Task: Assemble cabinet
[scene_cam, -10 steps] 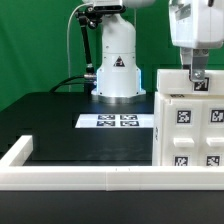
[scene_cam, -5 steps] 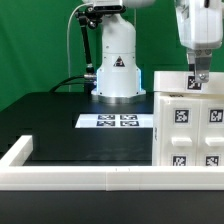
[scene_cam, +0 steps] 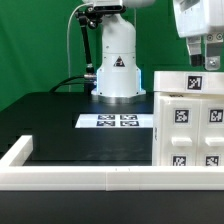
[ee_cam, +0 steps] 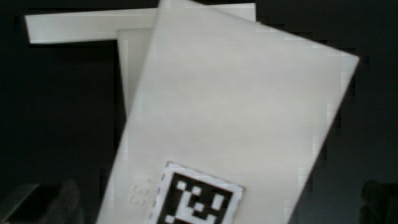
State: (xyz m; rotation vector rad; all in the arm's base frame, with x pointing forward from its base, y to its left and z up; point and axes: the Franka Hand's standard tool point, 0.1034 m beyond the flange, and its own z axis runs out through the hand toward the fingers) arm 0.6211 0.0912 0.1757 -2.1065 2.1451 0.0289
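The cabinet point(scene_cam: 190, 135), a big white block with black-and-white tags on its front, stands at the exterior view's right. A flat white tagged top panel point(scene_cam: 186, 82) lies on it. My gripper point(scene_cam: 204, 58) hangs a little above that panel, open and touching nothing. In the wrist view the same panel point(ee_cam: 222, 110) fills the picture, its tag point(ee_cam: 201, 198) close under my gripper point(ee_cam: 210, 214). One dark finger point(ee_cam: 36, 205) shows at each side of the panel, clear of its edges. Nothing is between the jaws.
The arm's white base point(scene_cam: 116, 65) stands at the back of the black table. The marker board point(scene_cam: 118, 121) lies flat in front of it. A low white rim point(scene_cam: 80, 178) runs along the table's front and turns back at the exterior view's left.
The jaws have opened wide, letting go of the tagged top panel. The gripper has risen straight up off it. The panel and the cabinet have shifted a little to the left.
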